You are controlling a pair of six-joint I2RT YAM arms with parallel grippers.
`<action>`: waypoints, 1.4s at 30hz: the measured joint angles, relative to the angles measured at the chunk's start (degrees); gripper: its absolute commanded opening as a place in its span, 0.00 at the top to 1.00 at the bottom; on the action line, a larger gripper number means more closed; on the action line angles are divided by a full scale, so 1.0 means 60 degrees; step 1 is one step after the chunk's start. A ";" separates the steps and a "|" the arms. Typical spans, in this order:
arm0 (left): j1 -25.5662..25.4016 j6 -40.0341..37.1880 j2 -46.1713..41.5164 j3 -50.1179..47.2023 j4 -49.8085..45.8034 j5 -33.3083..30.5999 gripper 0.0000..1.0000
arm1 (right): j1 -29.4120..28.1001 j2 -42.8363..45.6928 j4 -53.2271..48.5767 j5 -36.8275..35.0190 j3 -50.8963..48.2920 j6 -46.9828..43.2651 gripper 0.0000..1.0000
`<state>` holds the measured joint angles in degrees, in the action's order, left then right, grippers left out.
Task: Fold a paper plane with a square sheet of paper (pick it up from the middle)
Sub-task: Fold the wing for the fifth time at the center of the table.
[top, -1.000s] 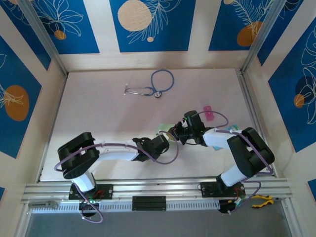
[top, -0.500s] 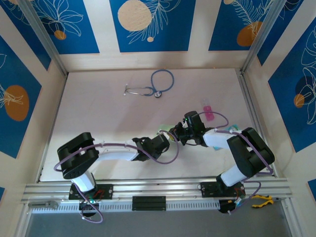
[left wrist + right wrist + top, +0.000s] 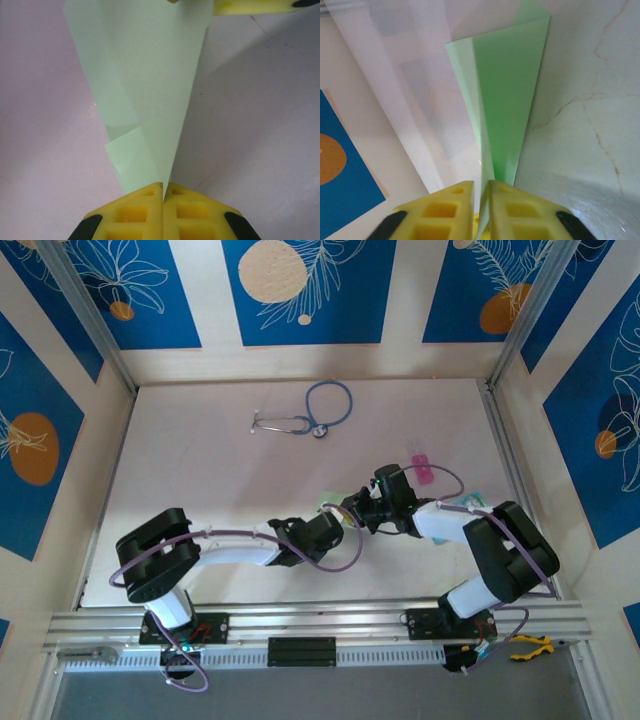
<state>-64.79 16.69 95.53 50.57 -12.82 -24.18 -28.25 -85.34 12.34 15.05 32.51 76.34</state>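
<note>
I saw my left tool (image 3: pixel 163 186) clenched on the narrow tip of the folded green paper (image 3: pixel 150 85), which stretched over the pale worktop (image 3: pixel 260 125) between the two arms, while my right tool (image 3: pixel 481 185) pinched its creased opposite end, jaws almost together.

The paper (image 3: pixel 145 85) is thin, pale green and matt, smooth apart from sharp creases, and slightly translucent where its layers overlap. The pads (image 3: pixel 135 212) of the left end effector (image 3: pixel 163 187) and the right end effector (image 3: pixel 481 189) look like matt yellow foam or soft plastic, moulded with square pockets and edged in black plastic. The tabletop (image 3: pixel 590 100) is pale and smooth with a faint sheen and thin brownish marble-like veins.
</note>
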 measured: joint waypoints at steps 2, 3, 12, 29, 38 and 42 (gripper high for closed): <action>0.0007 0.0106 0.0000 -0.0007 0.0036 0.0091 1.00 | 0.0018 0.0277 -0.0375 -0.0091 0.0018 -0.0197 0.77; 0.0029 0.0175 -0.0015 -0.0033 0.0102 0.0178 1.00 | 0.0036 0.0481 -0.0630 -0.0204 0.0025 -0.0339 0.75; 0.0998 0.0969 -0.0787 -0.0936 0.1351 0.2047 1.00 | 0.0219 0.2375 -0.2503 -0.1096 0.0044 -0.1253 0.59; 0.2346 0.2335 -0.0878 -0.2065 0.3661 0.5115 1.00 | 0.0339 0.3836 -0.3060 -0.1483 -0.0962 -0.1275 0.57; 0.2688 0.2918 -0.0484 -0.2251 0.4867 0.6266 1.00 | 0.0339 0.3424 -0.2565 -0.1191 -0.1031 -0.1268 0.58; 0.2750 0.3075 -0.0277 -0.2317 0.5176 0.6608 1.00 | 0.0339 0.3016 -0.2226 -0.0925 -0.1060 -0.1249 0.58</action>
<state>-48.29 35.14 93.86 36.67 18.24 15.46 -26.22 -67.24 -1.02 9.50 26.15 68.84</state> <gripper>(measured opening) 0.061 0.420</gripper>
